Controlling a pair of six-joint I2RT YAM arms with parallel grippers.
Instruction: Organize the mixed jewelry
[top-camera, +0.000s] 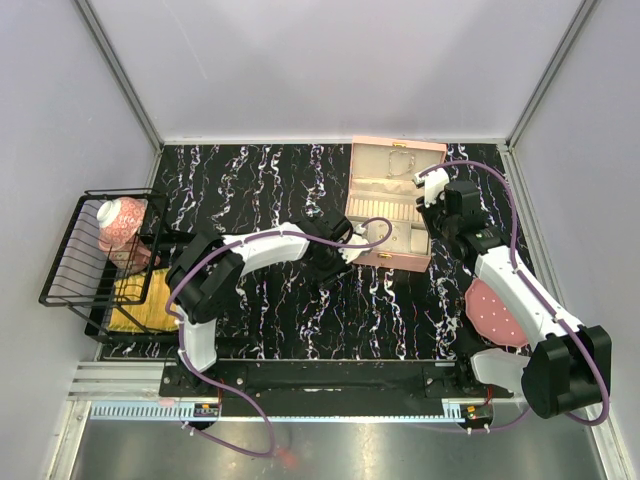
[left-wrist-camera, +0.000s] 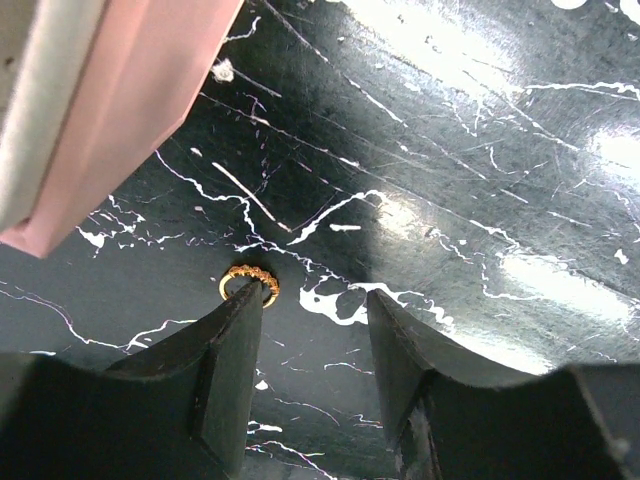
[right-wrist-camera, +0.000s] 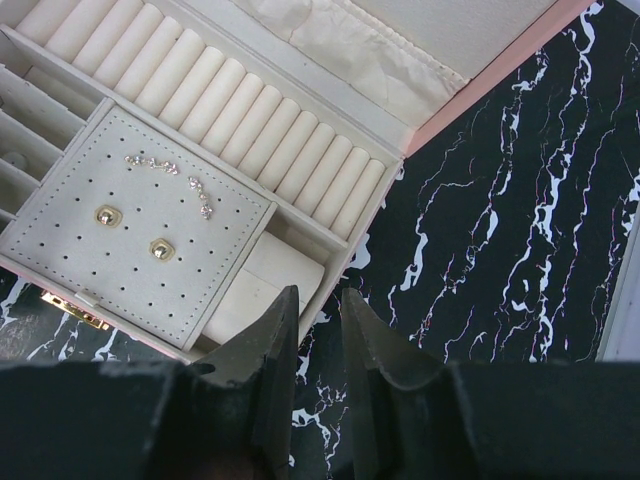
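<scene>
We judge the sorting partly done. Two gold studs (right-wrist-camera: 108, 215) and a pale sparkly strand (right-wrist-camera: 165, 165) already sit on the perforated panel (right-wrist-camera: 60, 245) inside the pink box (left-wrist-camera: 130, 100).

The gold ring (left-wrist-camera: 250, 271) is left. It lies on the worktop (left-wrist-camera: 480, 180) by the box's near left corner, touching one finger of the left end effector (left-wrist-camera: 318, 298), which is half open and grips nothing.

The right end effector (right-wrist-camera: 320, 297) hovers over the box, narrowly parted and empty.

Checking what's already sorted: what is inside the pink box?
On the perforated panel of the box: two gold studs and sparkly strands. The ring rolls look bare. The right gripper covers part of the near compartment; the left-edge slots are cut off.
</scene>
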